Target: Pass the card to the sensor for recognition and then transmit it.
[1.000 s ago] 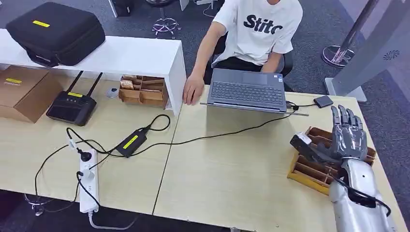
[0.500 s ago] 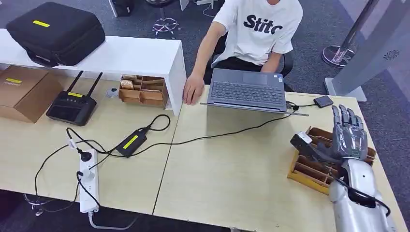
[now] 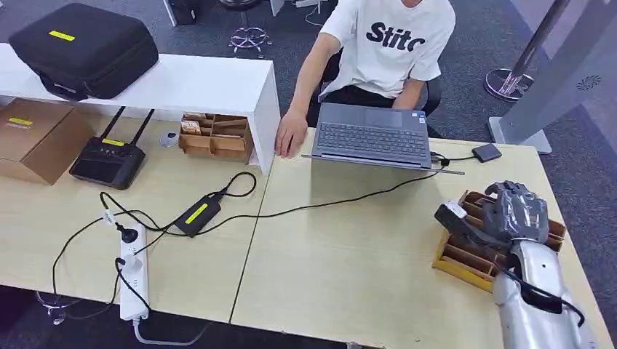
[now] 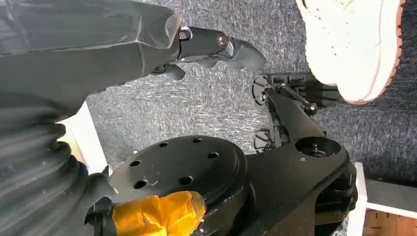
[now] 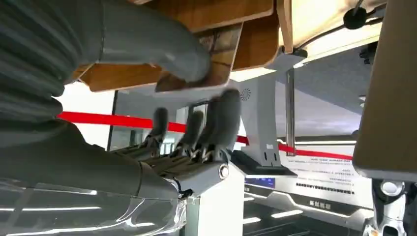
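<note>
Your right hand has its fingers curling over the wooden card tray at the table's right edge, grip unconfirmed; left hand holds nothing.

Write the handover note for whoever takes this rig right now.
Left hand: hangs down, holding nothing.
Right hand: curled over the wooden slotted card tray, thumb on a brown card; firm grip unclear.
Small dark square device beside the grey laptop looks like the sensor.
Done: nothing yet.
Left: lift card, present to sensor, hand over.
</note>
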Motion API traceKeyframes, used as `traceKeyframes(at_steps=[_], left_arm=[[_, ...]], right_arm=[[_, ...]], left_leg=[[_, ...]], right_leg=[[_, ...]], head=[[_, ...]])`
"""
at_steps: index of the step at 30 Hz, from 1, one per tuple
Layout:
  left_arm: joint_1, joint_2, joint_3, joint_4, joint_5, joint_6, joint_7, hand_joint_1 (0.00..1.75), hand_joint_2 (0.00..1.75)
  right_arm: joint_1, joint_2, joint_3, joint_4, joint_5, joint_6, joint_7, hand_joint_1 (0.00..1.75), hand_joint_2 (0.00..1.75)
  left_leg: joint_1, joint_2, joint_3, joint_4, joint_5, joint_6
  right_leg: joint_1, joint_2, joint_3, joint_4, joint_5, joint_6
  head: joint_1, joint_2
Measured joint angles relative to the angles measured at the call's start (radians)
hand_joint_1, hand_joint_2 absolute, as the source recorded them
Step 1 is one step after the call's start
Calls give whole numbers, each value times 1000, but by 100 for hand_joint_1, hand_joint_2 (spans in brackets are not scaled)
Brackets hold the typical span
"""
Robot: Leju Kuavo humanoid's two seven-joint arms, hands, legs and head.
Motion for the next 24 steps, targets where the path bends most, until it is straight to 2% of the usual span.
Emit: traceKeyframes(at_steps=[19, 24], left_arm=[[0, 0, -13, 0, 19, 0, 0, 0, 175], [0, 0, -23, 1, 36, 0, -3, 0, 175]], right_arm=[[-1, 0, -27, 16, -3, -3, -8, 175, 175], [0, 0, -39, -23, -20, -48, -29, 175, 175]], left_leg=[[0, 0, 1, 0, 0, 0], [0, 0, 0, 0, 0, 0]], right_leg=[[0, 0, 1, 0, 0, 0], [0, 0, 0, 0, 0, 0]], head=[[0, 0], [0, 0]])
